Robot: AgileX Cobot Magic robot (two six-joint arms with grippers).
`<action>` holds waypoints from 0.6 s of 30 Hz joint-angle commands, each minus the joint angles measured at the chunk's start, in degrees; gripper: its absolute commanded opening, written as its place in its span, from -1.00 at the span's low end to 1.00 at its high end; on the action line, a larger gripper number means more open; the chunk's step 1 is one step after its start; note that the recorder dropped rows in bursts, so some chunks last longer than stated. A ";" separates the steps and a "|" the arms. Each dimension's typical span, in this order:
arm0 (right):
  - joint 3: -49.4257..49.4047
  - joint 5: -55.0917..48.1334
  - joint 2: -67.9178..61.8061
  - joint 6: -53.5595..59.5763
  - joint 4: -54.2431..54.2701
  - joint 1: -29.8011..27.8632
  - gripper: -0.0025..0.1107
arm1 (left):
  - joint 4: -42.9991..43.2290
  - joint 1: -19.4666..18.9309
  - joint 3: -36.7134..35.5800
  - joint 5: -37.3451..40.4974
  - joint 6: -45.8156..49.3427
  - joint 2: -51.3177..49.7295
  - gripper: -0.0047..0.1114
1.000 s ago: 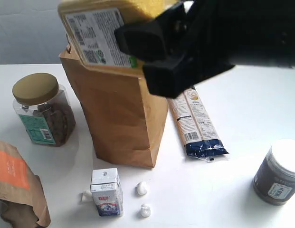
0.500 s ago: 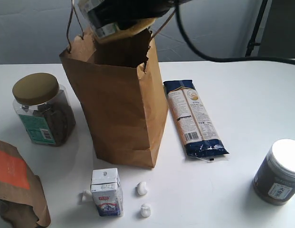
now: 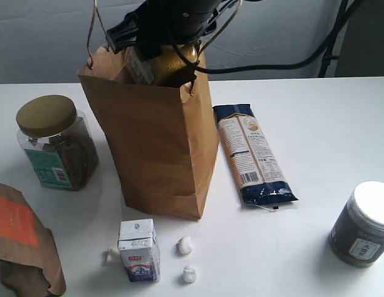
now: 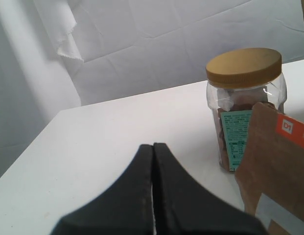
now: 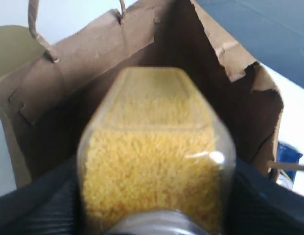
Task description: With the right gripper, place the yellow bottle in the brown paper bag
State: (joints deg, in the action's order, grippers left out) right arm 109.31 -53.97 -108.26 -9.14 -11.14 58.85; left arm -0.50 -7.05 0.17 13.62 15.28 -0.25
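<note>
Clearance seems the reason for the pose: the right gripper (image 3: 156, 38), opening on the yellow bottle (image 3: 166, 65), releases it base-first in the open mouth of the brown paper bag (image 3: 154, 142), centred between its walls, clear of the torn rim.

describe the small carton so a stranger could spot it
Find the tall brown paper bag mid-table. Before its base, nearer the camera, stands the small carton. It is the only white-and-blue box, upright, with two white lumps beside it.
</note>
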 commanded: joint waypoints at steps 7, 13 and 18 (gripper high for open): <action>1.14 1.94 6.74 -2.14 -2.89 0.78 0.45 | 0.00 0.34 -0.17 -0.19 -0.12 0.25 -0.92; -2.97 0.73 17.37 -1.93 -2.09 6.67 -0.50 | 0.00 0.34 -0.17 -0.19 -0.12 0.25 -0.92; -25.12 13.67 31.38 -13.98 -12.36 9.56 -0.96 | 0.00 0.34 -0.17 -0.19 -0.12 0.25 -0.92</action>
State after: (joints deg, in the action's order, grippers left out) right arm 95.13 -48.15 -83.42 -16.76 -19.16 68.53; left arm -0.50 -7.05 0.17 13.62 15.28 -0.25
